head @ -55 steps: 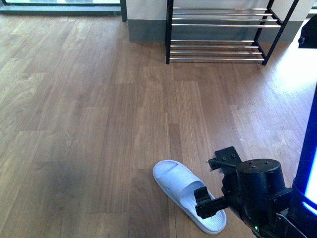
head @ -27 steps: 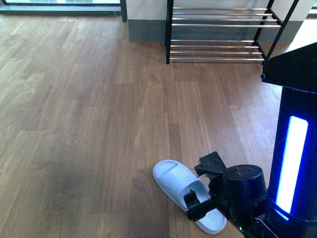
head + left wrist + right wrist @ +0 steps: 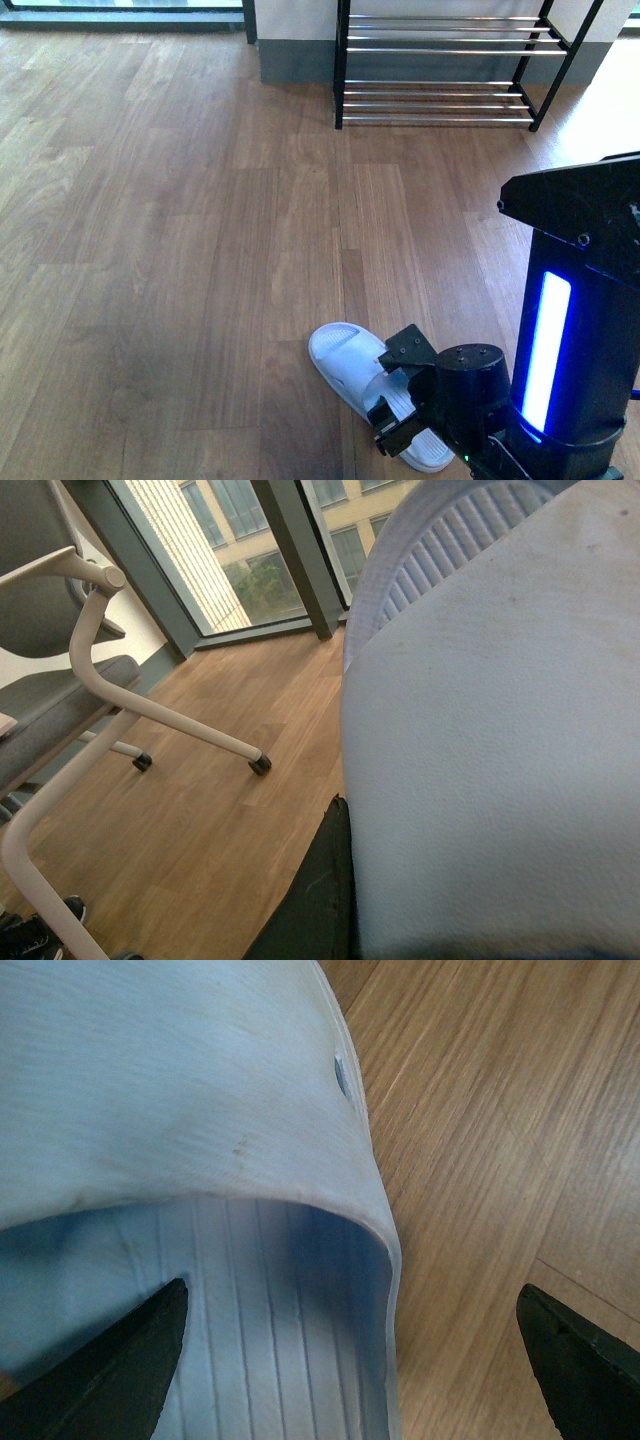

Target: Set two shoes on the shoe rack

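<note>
One pale-blue slipper (image 3: 345, 355) on floor (image 3: 150, 250), well short of shoe rack (image 3: 440, 97). R fingers (image 3: 120, 1370) spread wide either side of its edge, gripping nothing. 2nd slipper (image 3: 480, 730) fills L wrist view; L fingers (image 3: 318, 900): shut.

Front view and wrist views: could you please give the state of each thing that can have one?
Shoe rack: upright, no shoe on its visible tiers.
Slipper: flat on the floor, not on the rack.
Right gripper: open, fingers either side of the slipper's strap.
Left gripper: close against a pale slipper; shut.
</note>
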Tool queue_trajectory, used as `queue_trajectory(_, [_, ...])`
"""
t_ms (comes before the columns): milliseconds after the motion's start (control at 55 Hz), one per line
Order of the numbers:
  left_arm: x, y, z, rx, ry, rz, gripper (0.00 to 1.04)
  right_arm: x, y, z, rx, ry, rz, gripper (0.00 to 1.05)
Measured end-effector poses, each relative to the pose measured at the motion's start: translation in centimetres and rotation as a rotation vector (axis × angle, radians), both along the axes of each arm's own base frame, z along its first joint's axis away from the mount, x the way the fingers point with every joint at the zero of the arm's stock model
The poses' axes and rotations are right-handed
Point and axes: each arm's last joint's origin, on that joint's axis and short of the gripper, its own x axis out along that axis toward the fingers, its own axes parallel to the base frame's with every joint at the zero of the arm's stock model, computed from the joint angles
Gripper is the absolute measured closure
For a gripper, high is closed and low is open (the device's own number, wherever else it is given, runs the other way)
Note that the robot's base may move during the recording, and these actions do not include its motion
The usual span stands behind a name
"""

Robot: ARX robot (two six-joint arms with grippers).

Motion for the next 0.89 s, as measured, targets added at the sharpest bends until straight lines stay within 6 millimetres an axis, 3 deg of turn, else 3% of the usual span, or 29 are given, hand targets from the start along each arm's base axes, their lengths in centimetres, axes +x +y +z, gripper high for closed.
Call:
queue_trajectory(328, [0.0,0.0,0.0,0.000,0.000,0.000,1.03,2.8,0.0,-1.2,0.034,-0.036,0.003,0.09])
queue_trajectory(637, [0.0,0.0,0.0,0.000,0.000,0.000,1.03,4.7,-1.6,-1.5,0.129,-0.025,-0.002,0.09])
queue_trajectory(892, [0.0,0.0,0.0,0.000,0.000,0.001,1.03,2.3,-2.3,0.0,0.096,-0.001,-0.041,0.09])
